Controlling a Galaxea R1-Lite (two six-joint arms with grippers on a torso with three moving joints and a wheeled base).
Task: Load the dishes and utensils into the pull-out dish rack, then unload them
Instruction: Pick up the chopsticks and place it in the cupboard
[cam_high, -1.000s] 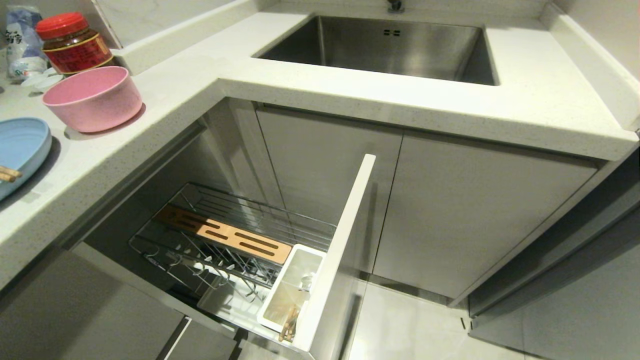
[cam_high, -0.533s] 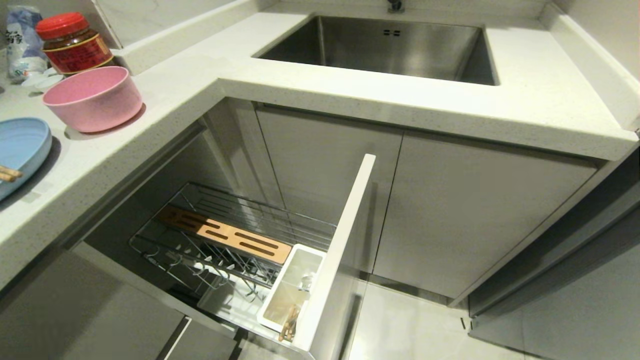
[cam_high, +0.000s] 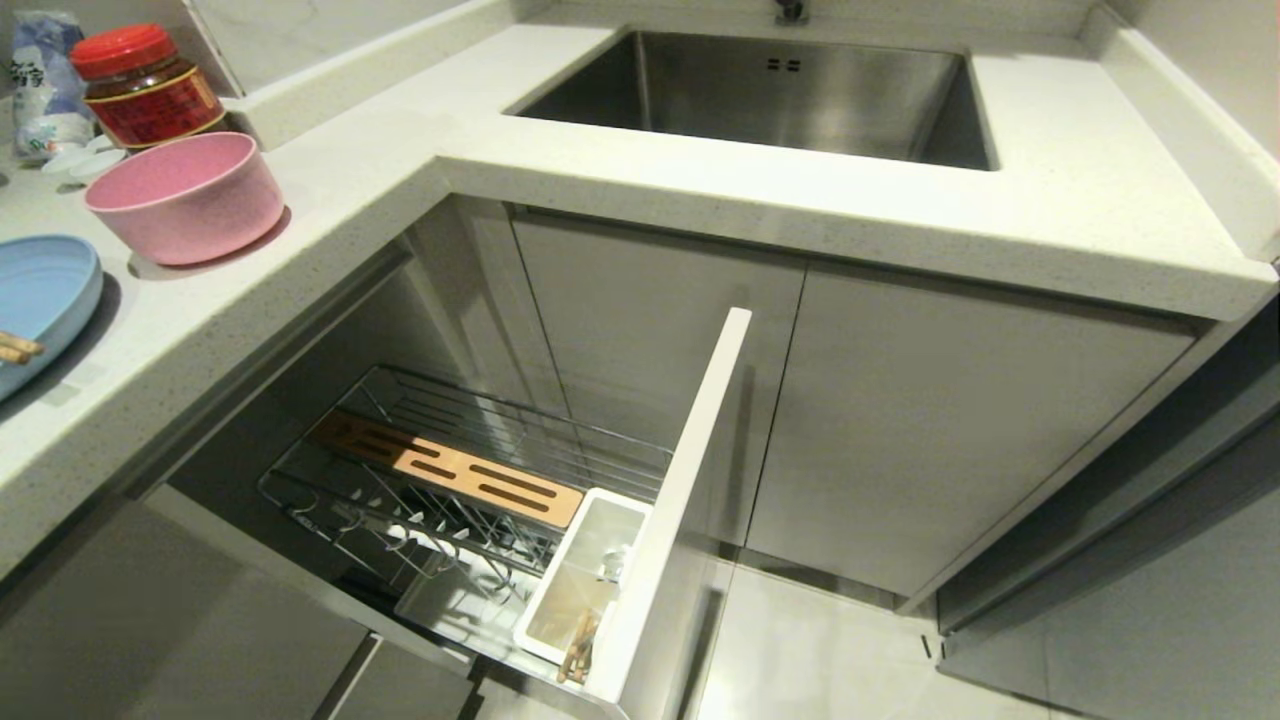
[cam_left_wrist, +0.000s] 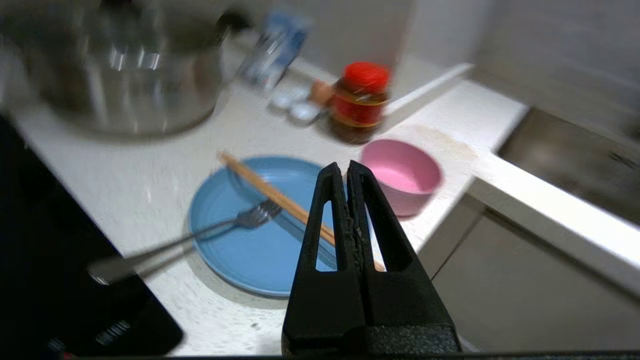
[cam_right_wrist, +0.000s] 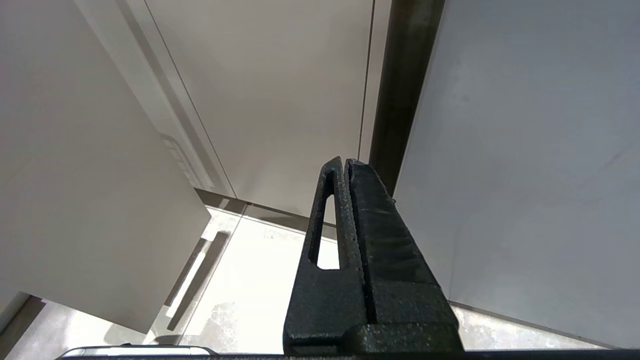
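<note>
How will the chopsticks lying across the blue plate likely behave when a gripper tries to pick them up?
The chopsticks look slim and stiff, so they probably won't bend. Resting loose across the plate, they may roll or slide apart when nudged. One end overhangs the rim, which might offer an easier pinch.

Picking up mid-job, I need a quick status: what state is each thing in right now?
Dish rack: pulled out, no dishes in it.
Blue plate: on the counter, chopsticks and fork lying on it.
Pink bowl: upright on the counter, empty.
Left gripper: jaws shut, empty, above the plate.
Right gripper: jaws shut, empty.
</note>
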